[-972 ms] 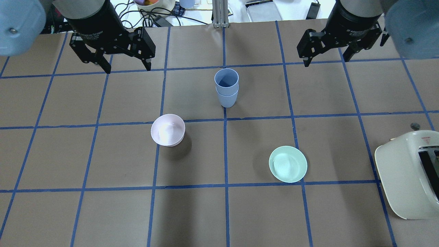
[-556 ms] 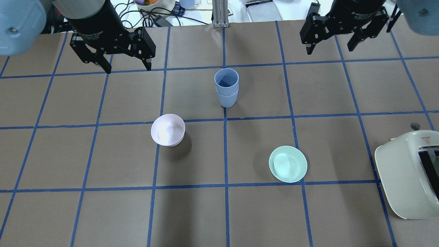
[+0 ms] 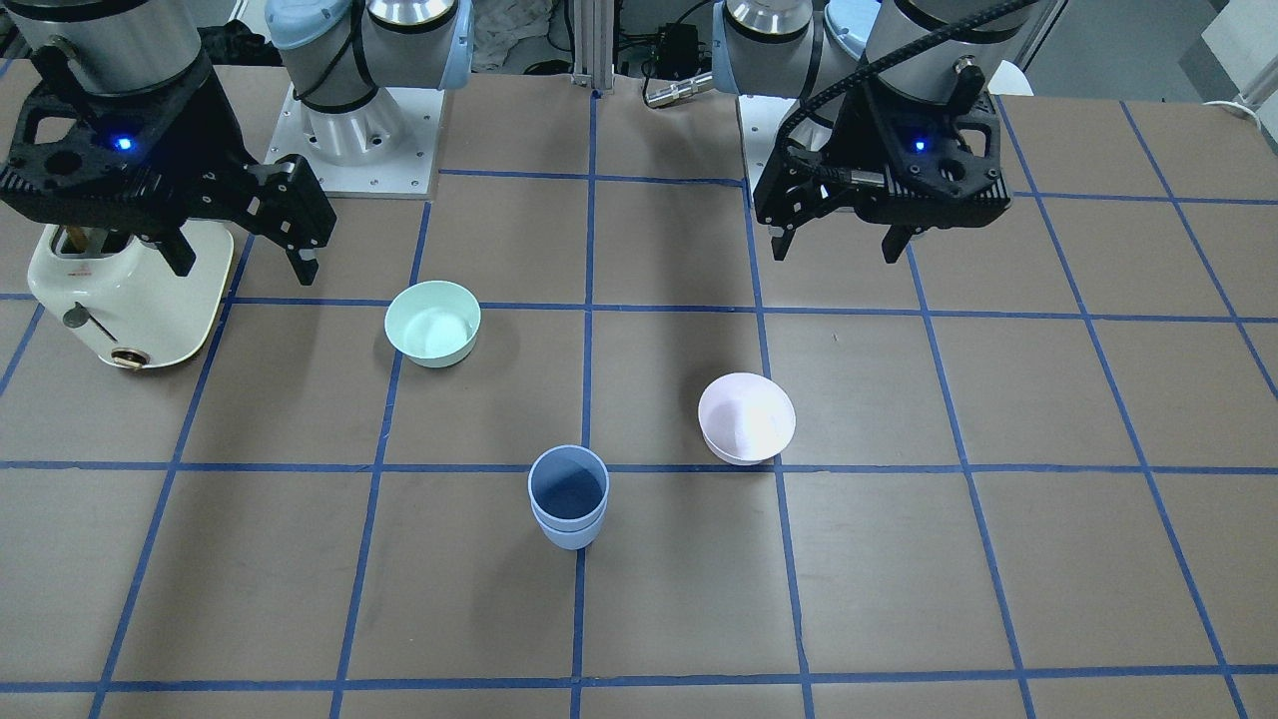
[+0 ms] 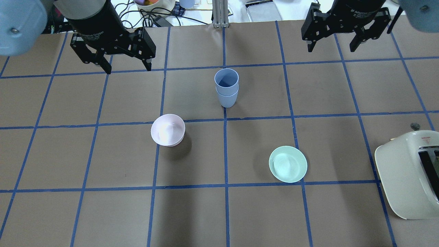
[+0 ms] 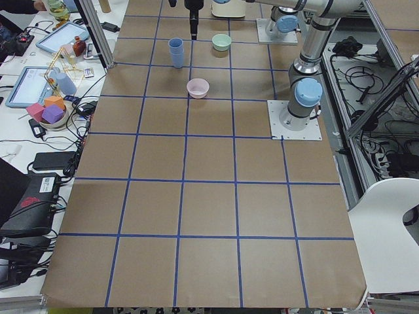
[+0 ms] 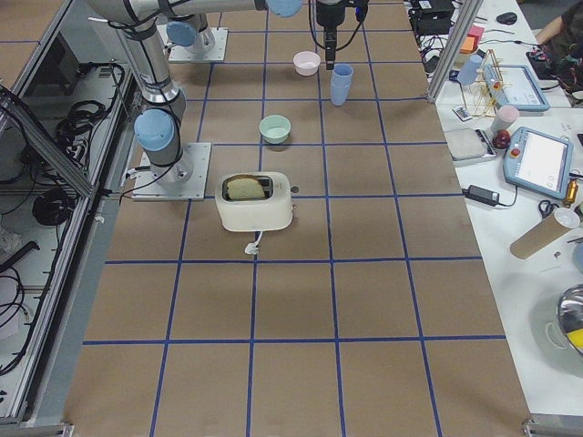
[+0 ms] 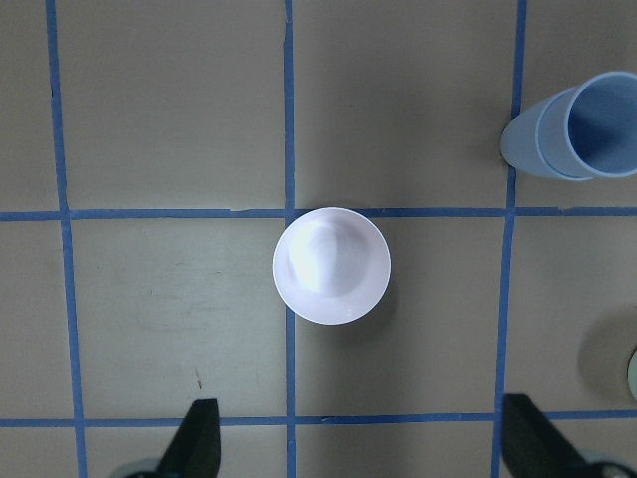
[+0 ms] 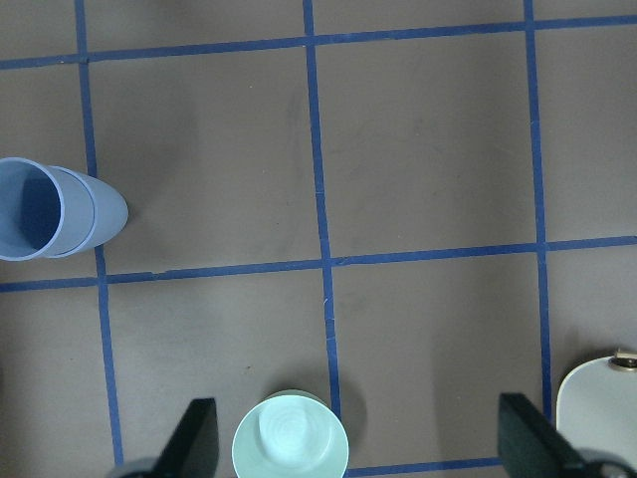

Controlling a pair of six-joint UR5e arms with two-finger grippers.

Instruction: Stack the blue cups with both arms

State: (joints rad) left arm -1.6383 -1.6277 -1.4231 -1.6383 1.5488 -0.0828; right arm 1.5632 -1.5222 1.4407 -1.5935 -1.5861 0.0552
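The two blue cups [image 4: 226, 87] stand nested, one inside the other, upright at the middle of the table; they also show in the front view [image 3: 568, 496] and in both wrist views [image 7: 582, 124] [image 8: 50, 209]. My left gripper [image 4: 128, 67] hangs open and empty above the table, far left of the cups; it shows in the front view [image 3: 834, 245] too. My right gripper [image 4: 331, 46] hangs open and empty near the far edge, right of the cups, and shows in the front view [image 3: 245, 262].
A pale pink bowl [image 4: 167, 130] sits near-left of the cups. A mint-green bowl [image 4: 287, 164] sits near-right. A cream toaster [image 4: 408, 175] stands at the table's right edge. Cables and clutter lie beyond the far edge.
My right gripper has moved away from the cups toward the table's far edge, still open. The left gripper and the nested cups have not moved.
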